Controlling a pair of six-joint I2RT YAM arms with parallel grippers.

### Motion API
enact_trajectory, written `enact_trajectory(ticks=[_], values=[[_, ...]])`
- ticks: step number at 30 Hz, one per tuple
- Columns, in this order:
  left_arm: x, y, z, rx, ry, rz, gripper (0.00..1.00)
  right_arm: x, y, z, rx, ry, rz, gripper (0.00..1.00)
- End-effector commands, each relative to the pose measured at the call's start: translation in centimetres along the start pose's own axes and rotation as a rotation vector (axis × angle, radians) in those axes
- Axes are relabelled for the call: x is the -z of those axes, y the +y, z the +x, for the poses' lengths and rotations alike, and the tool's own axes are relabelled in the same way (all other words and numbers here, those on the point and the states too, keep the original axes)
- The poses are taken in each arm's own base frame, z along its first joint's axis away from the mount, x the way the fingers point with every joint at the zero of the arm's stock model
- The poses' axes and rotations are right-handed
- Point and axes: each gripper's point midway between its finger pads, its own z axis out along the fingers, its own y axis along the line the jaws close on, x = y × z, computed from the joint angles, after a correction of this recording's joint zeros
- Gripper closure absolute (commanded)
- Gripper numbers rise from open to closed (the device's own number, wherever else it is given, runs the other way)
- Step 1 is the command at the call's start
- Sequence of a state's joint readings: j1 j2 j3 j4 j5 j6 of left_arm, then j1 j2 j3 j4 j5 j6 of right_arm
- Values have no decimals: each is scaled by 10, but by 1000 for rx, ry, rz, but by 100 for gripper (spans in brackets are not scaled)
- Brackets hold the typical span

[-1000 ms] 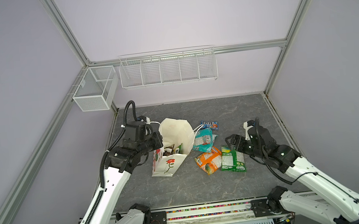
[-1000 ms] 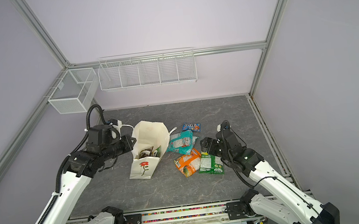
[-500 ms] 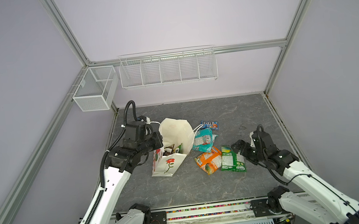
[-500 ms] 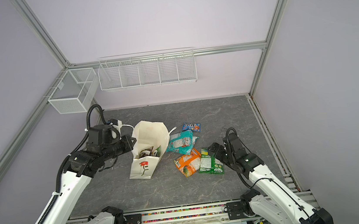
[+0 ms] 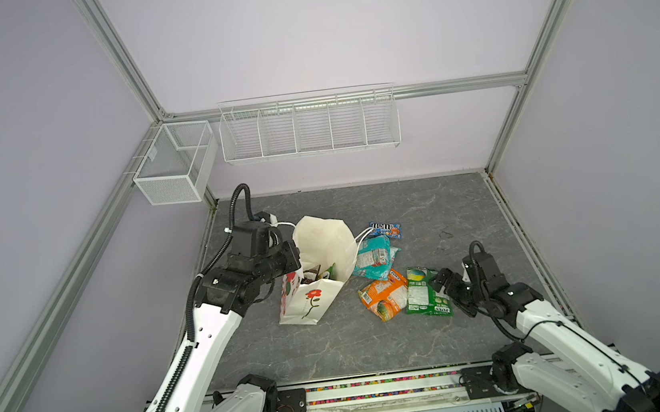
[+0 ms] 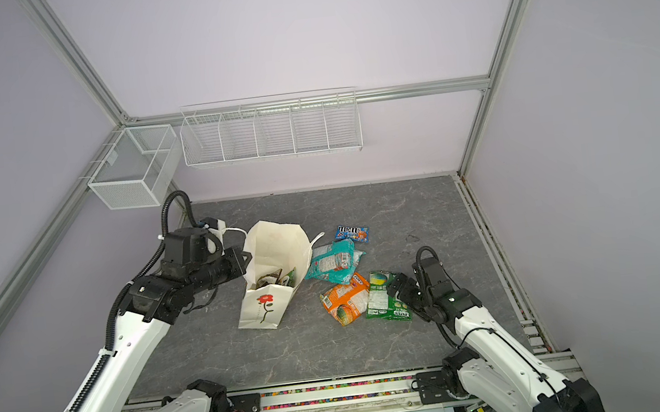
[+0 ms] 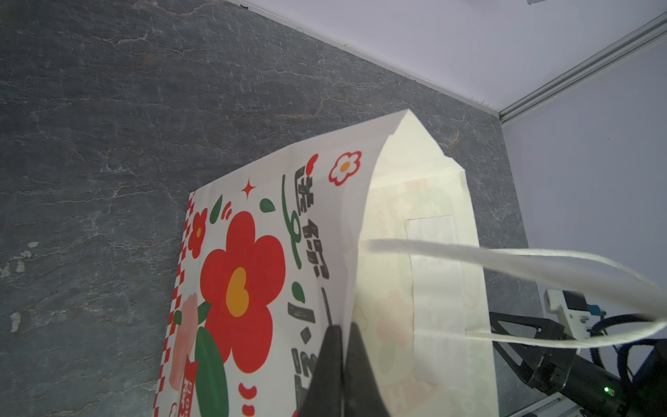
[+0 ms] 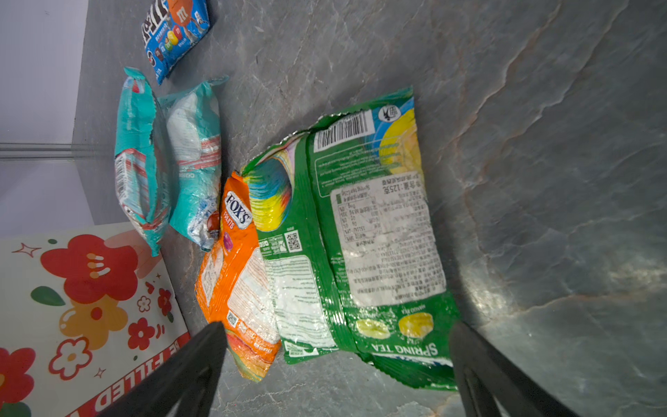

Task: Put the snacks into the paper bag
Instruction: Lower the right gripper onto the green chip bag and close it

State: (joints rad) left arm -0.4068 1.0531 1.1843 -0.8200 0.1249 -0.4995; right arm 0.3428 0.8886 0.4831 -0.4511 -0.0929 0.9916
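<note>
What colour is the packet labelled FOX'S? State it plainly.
The FOX'S packet is orange, clearest in the right wrist view.

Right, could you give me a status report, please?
Left gripper shut on paper bag rim. Right gripper open beside green Spring Tea bag. M&M's pack, teal bag, orange FOX'S bag not yet bagged. Nothing blocking.

The white paper bag (image 5: pixel 307 305) with a red flower stands up, open on top, with packets (image 6: pixel 271 280) inside. Next to it lies a teal bag (image 5: pixel 373 257), then an orange bag (image 5: pixel 384 298) touching a green bag (image 5: pixel 426 297). A small blue M&M's pack (image 5: pixel 385 229) lies behind the teal one
</note>
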Motion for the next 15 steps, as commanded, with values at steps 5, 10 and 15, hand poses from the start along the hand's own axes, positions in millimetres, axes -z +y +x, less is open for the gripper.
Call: enact_trajectory(ticks=[5, 10, 15], values=[[-4, 3, 5, -10, 11, -6, 100, -10, -21, 4, -48, -2, 46, 1], [-3, 4, 6, -10, 11, -8, 100, -18, -29, 8, -64, 8, 56, 2], [-3, 3, 6, -10, 10, -5, 100, -22, -31, 11, -70, 25, 50, 2]])
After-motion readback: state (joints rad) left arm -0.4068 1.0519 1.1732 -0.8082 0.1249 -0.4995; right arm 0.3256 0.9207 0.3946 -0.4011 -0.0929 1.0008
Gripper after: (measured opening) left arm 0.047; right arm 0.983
